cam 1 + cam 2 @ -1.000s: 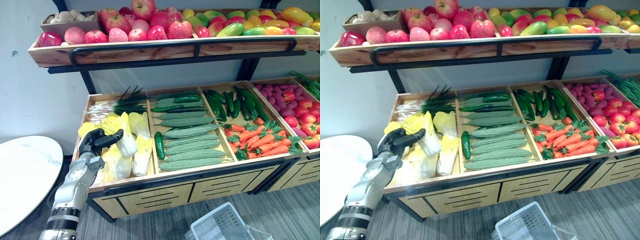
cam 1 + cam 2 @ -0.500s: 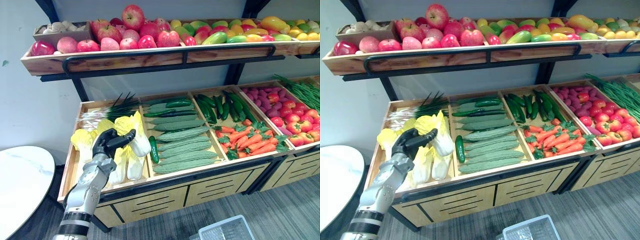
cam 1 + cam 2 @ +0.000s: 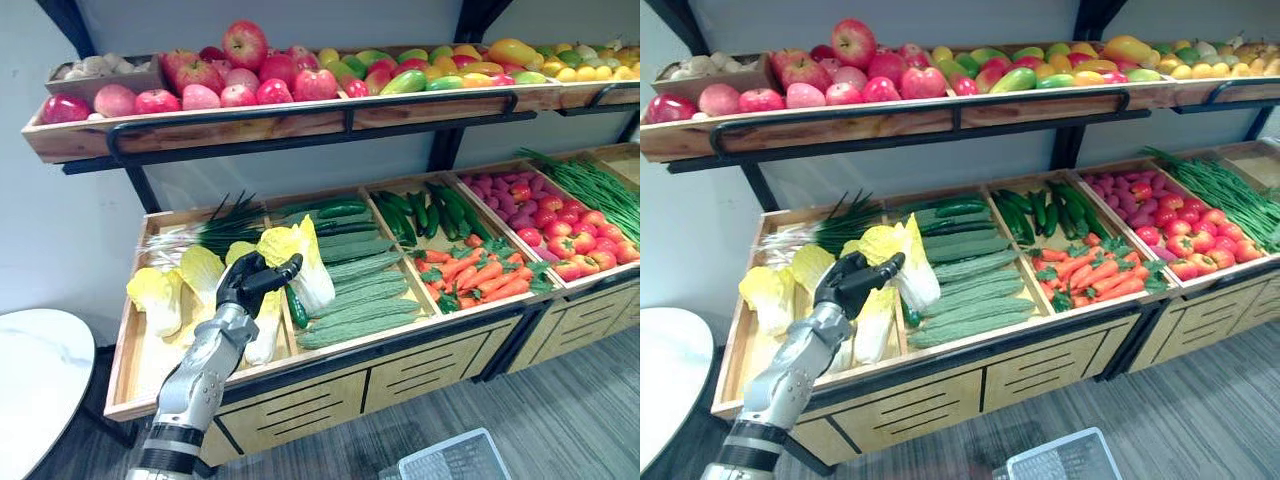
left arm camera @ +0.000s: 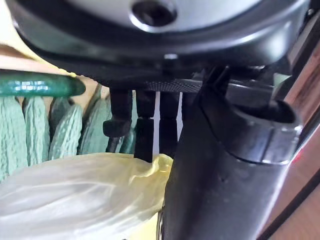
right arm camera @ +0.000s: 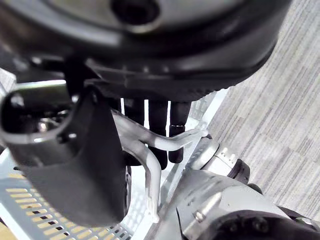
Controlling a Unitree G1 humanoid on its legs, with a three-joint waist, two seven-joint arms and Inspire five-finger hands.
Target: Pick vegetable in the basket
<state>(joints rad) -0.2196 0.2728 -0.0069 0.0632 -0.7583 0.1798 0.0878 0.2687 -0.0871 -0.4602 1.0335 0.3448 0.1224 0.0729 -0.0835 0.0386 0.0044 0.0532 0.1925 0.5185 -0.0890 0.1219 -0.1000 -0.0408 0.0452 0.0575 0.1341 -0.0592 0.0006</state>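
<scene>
Since the earlier frame, the left robot hand (image 3: 250, 287) has lifted the cabbage (image 3: 305, 270) clear of the heap in the wooden stand (image 3: 135, 375) and carried it toward the robot's right. It now hangs over the divider beside a dark cucumber (image 3: 296, 312).

From the left eye view, the cabbage's long axis stands nearly upright, leaning a little. Its yellow leafy end points up and its white base points down. Holding it this way likely keeps it free of the produce beneath. The basket (image 3: 455, 462) sits low, in front of the stand, well apart from the cabbage.

From the right eye view, the thumb juts out across the cabbage's side, so the grasp looks like a clamp round its middle.

From the left wrist view, the fingers (image 4: 145, 140) curl down onto the pale leaf, clenched on the cabbage, with bitter gourds (image 4: 25, 135) beyond.

From the right wrist view, the right robot hand (image 5: 75, 165) has its fingers hooked round the basket's white handle, probably so the basket is ready to receive the cabbage.
</scene>
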